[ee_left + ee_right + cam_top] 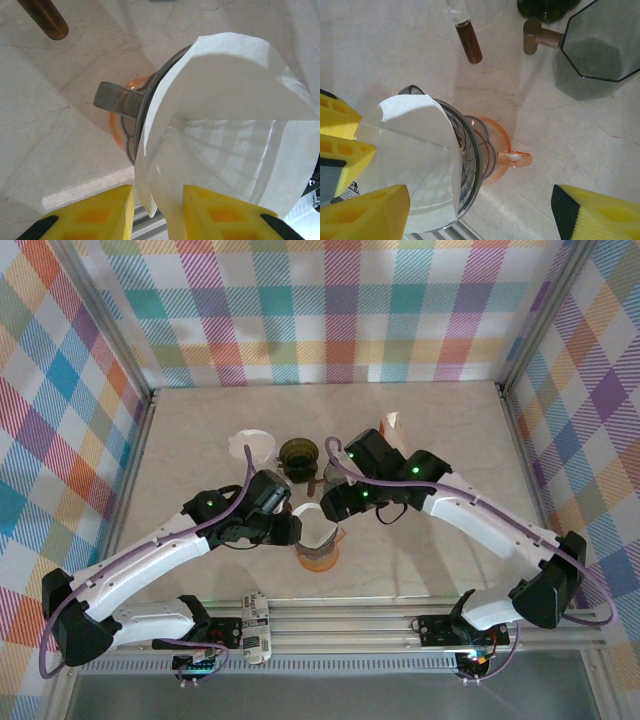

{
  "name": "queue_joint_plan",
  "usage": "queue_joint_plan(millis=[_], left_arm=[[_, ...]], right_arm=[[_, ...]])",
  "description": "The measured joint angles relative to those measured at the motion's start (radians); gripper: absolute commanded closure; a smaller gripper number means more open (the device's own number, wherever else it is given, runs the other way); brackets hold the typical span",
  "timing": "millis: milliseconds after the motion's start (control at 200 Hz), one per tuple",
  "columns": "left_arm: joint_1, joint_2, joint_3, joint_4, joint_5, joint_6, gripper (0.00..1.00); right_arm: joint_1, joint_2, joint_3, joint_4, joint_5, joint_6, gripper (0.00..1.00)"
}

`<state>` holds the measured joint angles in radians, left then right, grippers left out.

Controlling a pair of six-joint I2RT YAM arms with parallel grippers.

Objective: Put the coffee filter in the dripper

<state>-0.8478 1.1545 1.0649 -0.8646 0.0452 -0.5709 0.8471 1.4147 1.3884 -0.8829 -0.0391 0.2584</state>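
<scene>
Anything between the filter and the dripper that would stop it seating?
Nothing visible does. The coffee filter already sits partly inside the dripper, touching its rim, with no object between them. The left pincer flanks the filter's near edge; the right pincer is open beside the dripper.

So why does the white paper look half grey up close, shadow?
Yes, shadow: in the left wrist view the coffee filter has a shaded grey flap with a bright rim; in the right wrist view its top is lit.
</scene>
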Motion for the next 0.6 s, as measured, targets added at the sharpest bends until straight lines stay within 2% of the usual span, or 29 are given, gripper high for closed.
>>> queue_joint_plan(millis=[100,205,415,600], left_arm=[[0.003,0.004,0.0,0.0,0.0,0.005,0.68],[0.006,0.005,0.0,0.0,-0.001,0.008,0.68],[0.006,0.005,0.0,0.001,-0.001,0.008,0.68],[0.006,0.009,0.0,0.002,-0.001,0.008,0.68]], right_arm=[[0.0,0.032,0.003,0.002,-0.016,-0.013,0.26],[0.0,0.061,0.003,0.006,-0.032,-0.024,0.3],[0.0,0.088,0.003,0.032,-0.049,-0.034,0.5],[0.0,0.088,0.003,0.044,-0.052,-0.04,0.62]])
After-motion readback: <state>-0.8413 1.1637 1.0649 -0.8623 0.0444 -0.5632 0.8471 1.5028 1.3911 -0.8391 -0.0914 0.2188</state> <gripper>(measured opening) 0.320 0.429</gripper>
